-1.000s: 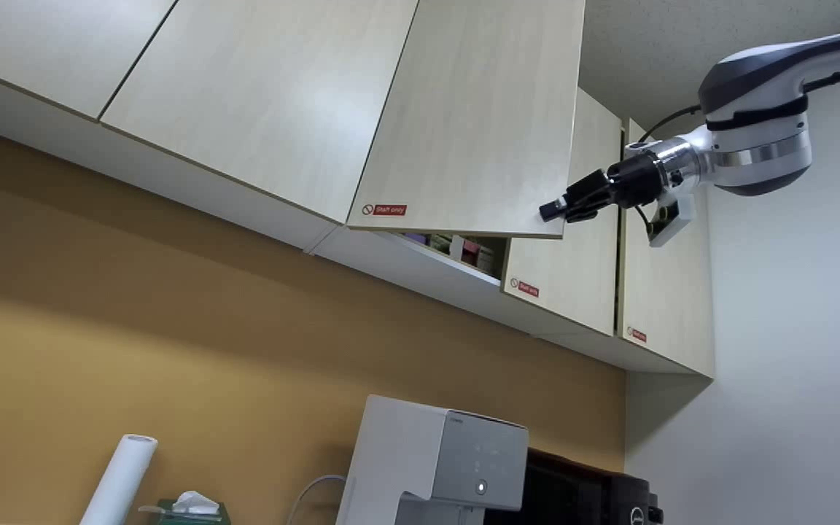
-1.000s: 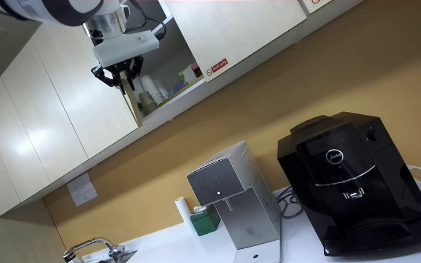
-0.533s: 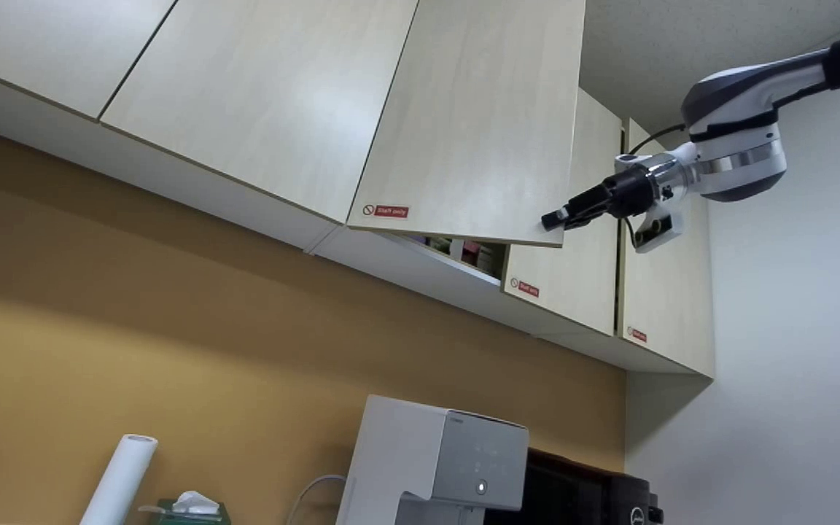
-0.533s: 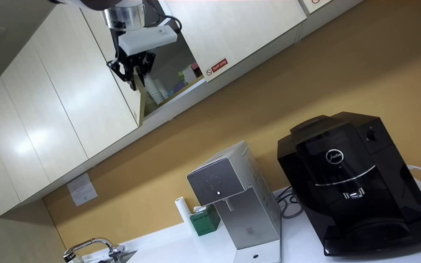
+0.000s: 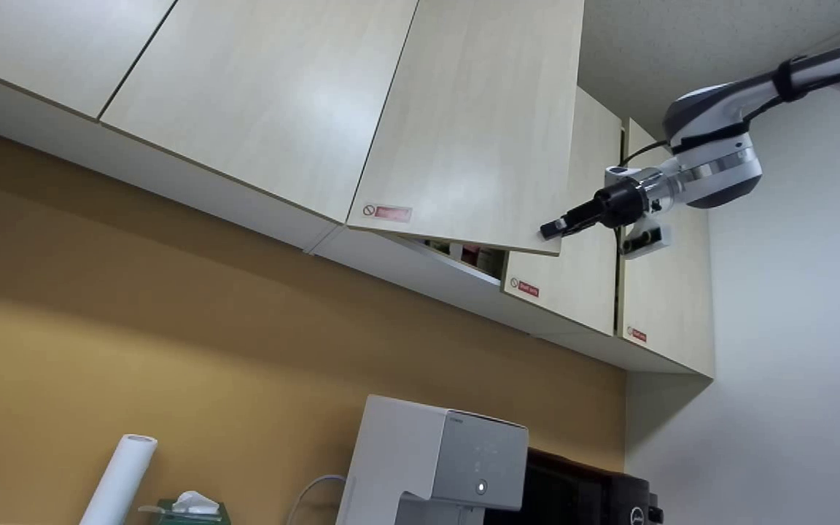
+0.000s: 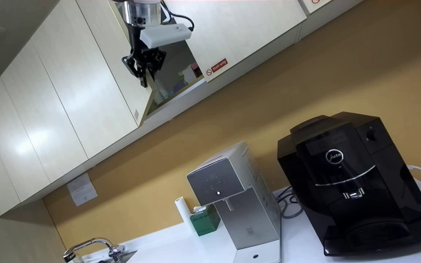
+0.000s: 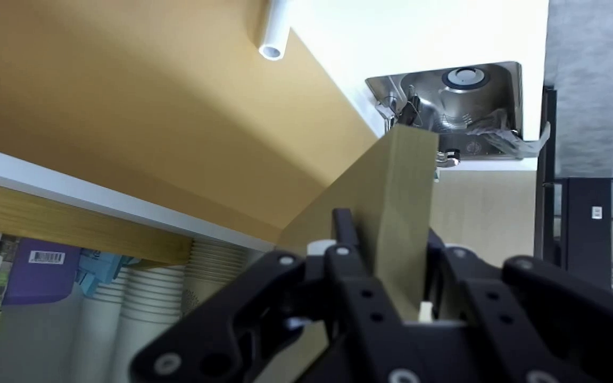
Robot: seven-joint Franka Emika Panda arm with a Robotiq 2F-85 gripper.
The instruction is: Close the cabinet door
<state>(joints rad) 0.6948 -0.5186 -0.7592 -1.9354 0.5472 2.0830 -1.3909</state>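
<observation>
The arm [image 5: 708,120] extends into an exterior view from the upper right, its forearm [image 5: 828,71] slanting down to a bent wrist [image 5: 722,171]; from there the pincer [image 5: 553,229] points leftward and a little down, at the free lower corner of the cabinet door [image 5: 478,131]. In an exterior view the silver wrist collar [image 6: 143,14] shows at the top, with a white housing [image 6: 165,35] jutting beside it and the pincer aimed downward. In the wrist view the pincer's two fingers [image 7: 345,229] are drawn in close, one on each face of the door, with the door's edge gripped between them. The door stands ajar between a wider panel [image 5: 259,95] and a narrower panel [image 5: 588,270] with a red label [image 5: 528,289]; its own label [image 5: 391,213] is washed out by glare. Stacked cups [image 7: 144,298] show on the shelf [image 7: 72,221] behind it, and a sink [image 7: 477,101] lies well below.
</observation>
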